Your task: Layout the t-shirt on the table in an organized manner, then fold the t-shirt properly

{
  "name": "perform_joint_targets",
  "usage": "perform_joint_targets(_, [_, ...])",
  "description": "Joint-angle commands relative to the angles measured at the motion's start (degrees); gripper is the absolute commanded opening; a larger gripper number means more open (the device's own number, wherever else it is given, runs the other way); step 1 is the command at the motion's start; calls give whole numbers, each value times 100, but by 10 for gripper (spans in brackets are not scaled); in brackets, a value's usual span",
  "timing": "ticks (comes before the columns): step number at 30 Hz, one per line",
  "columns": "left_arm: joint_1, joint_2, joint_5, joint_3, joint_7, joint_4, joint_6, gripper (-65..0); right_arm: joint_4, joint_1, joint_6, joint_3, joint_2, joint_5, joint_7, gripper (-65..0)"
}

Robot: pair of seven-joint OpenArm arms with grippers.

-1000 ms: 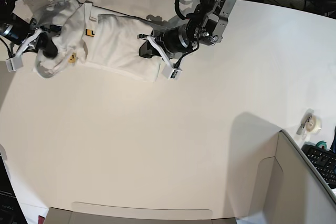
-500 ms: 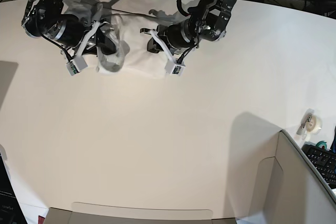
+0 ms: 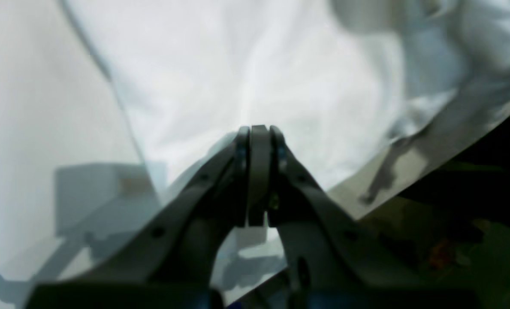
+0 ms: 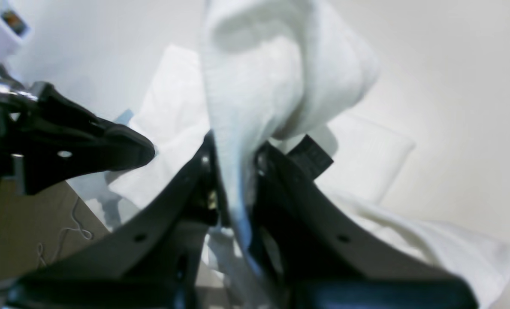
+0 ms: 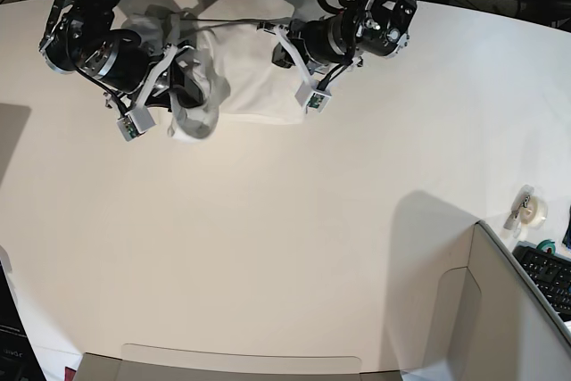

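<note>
The off-white table (image 5: 294,247) fills most of the base view. The t-shirt (image 5: 245,64) lies bunched near its far edge, plain white side up, between the two arms. The right hand (image 4: 233,171) is clamped on a thick fold of the shirt, which stands up between its fingers – a small dark label (image 4: 310,156) hangs just beside them. The left hand (image 3: 259,141) is pressed fully closed over the cloth; whether it pinches any fabric cannot be told.

t-shirt (image 5: 245,69): soft matt white cloth | table (image 5: 294,229): smooth off-white | pincer (image 4: 233,171): matt black plastic
</note>
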Motion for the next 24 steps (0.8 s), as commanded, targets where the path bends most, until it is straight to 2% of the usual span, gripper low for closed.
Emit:
perform_joint_targets(1, [3, 36, -86, -6, -63, 99, -34, -650, 102, 49, 12, 3, -70, 148, 106, -650])
perform_joint_targets(5, [12, 27, -86, -6, -63, 91, -34, -650, 102, 40, 12, -14, -483, 113, 106, -650])
perform_joint_targets(11, [12, 54, -86, 38, -90, -261, -34, -650, 102, 40, 12, -14, -922, 104, 106, -650])
perform_joint_targets(13, [21, 54, -86, 47, -283, -393, -34, -650, 102, 5, 12, -14, -1072, 25, 106, -650])
perform_joint_targets(19, [109, 54, -86, 56, -441, -630, -34, -650, 49, 110, 12, -120, -1116, -424, 106, -650])
perform_joint_targets(24, [135, 54, -86, 64, -441, -630, -43, -650, -267, 391, -45, -1131, -1090, -1470, 312, -650])
